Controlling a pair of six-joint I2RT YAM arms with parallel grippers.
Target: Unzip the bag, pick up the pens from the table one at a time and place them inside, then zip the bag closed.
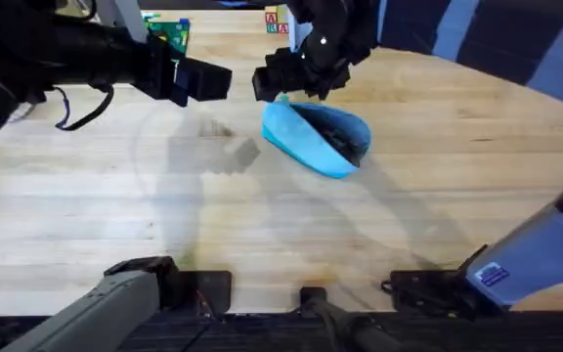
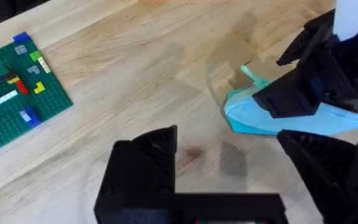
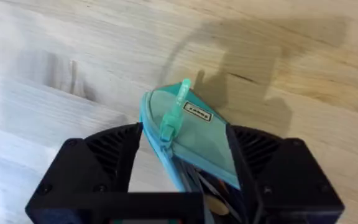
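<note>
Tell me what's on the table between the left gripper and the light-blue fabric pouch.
Nothing: in the overhead view, only bare pale wood and shadows lie between the left gripper and the light-blue fabric pouch.

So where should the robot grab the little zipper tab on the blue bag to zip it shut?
Probably by the zipper pull at the bag's narrow end, coming from above with a finger on each flat side. It sticks out past the fabric, and the right gripper already straddles that end.
</note>
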